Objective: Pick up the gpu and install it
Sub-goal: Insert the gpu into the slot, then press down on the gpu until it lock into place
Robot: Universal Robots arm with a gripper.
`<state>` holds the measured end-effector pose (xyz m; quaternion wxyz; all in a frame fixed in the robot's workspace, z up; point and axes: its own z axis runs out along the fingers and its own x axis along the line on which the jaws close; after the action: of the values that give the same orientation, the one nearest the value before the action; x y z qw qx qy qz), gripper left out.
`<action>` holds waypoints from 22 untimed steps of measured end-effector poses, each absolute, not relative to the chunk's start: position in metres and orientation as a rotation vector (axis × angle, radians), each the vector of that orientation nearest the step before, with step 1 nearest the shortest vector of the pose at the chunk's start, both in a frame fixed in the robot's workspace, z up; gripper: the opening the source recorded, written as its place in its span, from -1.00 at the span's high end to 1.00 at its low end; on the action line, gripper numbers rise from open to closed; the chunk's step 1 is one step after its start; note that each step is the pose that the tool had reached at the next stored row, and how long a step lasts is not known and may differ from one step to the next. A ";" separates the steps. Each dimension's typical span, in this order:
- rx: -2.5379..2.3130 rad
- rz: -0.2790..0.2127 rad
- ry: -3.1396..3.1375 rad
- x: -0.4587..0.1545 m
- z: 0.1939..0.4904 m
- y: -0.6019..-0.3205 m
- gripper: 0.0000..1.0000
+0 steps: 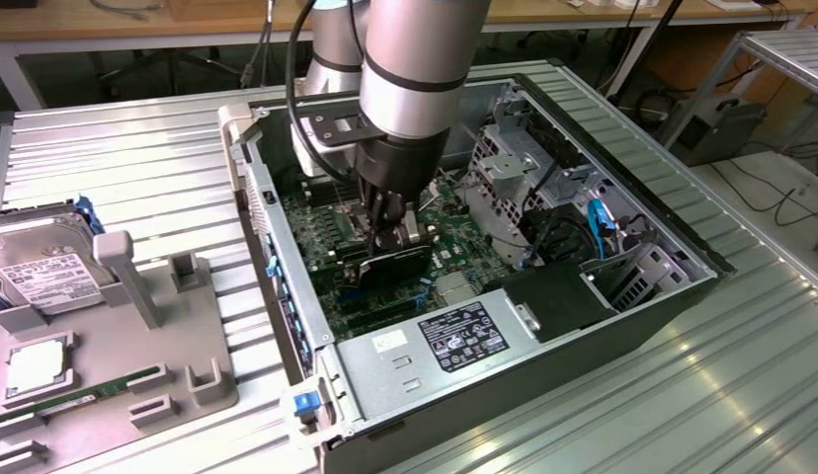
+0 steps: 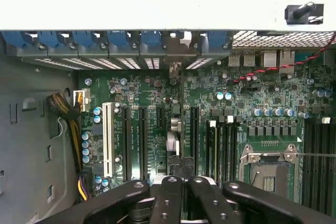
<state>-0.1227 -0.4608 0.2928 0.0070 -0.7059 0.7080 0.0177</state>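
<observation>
The gpu (image 1: 393, 267), a dark flat card, stands on edge low inside the open computer case (image 1: 673, 286), just above the green motherboard (image 1: 317, 232). My gripper (image 1: 386, 242) reaches straight down from the arm and is shut on the card's upper edge. In the wrist view the gpu (image 2: 172, 141) appears edge-on as a thin strip running away from my black fingers (image 2: 167, 198), lined up among the long expansion slots (image 2: 142, 135) of the motherboard (image 2: 252, 93). I cannot tell whether the card's connector touches a slot.
A silver power supply (image 1: 443, 341) fills the case's near end and a metal drive cage (image 1: 515, 163) with cables stands at the exterior view's right. On a grey fixture (image 1: 185, 375) at the left lie a hard drive (image 1: 40, 281), a processor (image 1: 34, 365) and a memory stick (image 1: 80, 400).
</observation>
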 end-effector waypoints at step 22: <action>-2.207 0.054 2.214 -0.127 0.282 -0.457 0.79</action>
<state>-0.1272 -0.4568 0.2820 0.0074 -0.7059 0.7080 0.0174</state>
